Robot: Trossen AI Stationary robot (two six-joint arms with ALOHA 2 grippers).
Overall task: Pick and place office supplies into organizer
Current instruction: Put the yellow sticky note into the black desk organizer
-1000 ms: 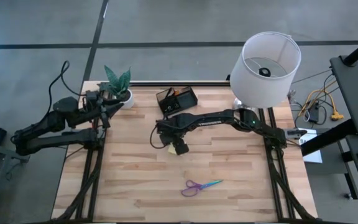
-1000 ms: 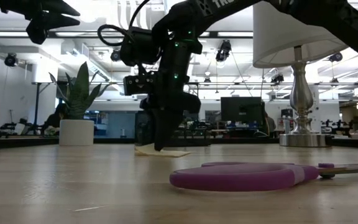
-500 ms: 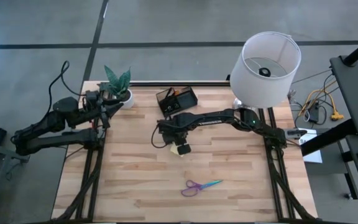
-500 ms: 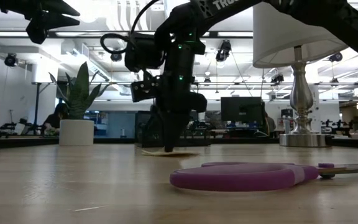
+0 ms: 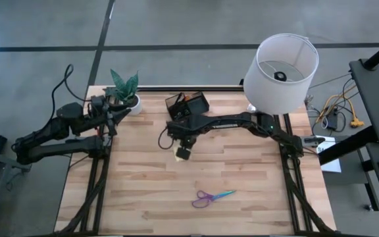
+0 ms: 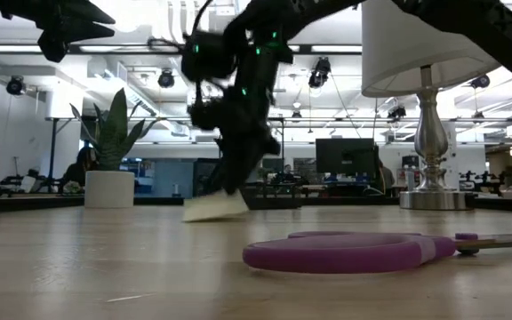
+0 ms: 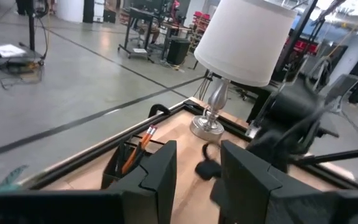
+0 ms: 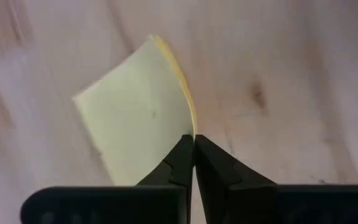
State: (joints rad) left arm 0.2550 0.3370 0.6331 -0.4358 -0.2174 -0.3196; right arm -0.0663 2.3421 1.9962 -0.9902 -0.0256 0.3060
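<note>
The yellow sticky-note pad (image 8: 135, 118) hangs tilted just above the wood, near the table's middle (image 5: 183, 154), with my right gripper (image 8: 193, 149) shut on it. The black organizer (image 5: 187, 104) stands behind it at the far edge, with an orange pencil (image 7: 143, 138) and dark pens in it. The purple-and-teal scissors (image 5: 212, 196) lie flat toward the near edge. My left gripper (image 7: 197, 180) waits open at the far left (image 5: 114, 113), above the table, with nothing between its fingers. My right gripper pinches one side edge of the pad (image 8: 189, 127) between its two fingertips (image 8: 180, 155), close to a corner. The fingers come slanting down from above. The pad (image 6: 213, 207) tilts below them, its free end low; whether that end touches the table I cannot tell.
A white lamp (image 5: 281, 66) stands at the far right corner and a white pot with a green plant (image 5: 125, 89) at the far left. Bare wood lies between the pad and the scissors and along the near left.
My right gripper has shut on the pad's edge, then turned and risen a little. The pad, which lay flat, now stands tilted with its held edge raised.
</note>
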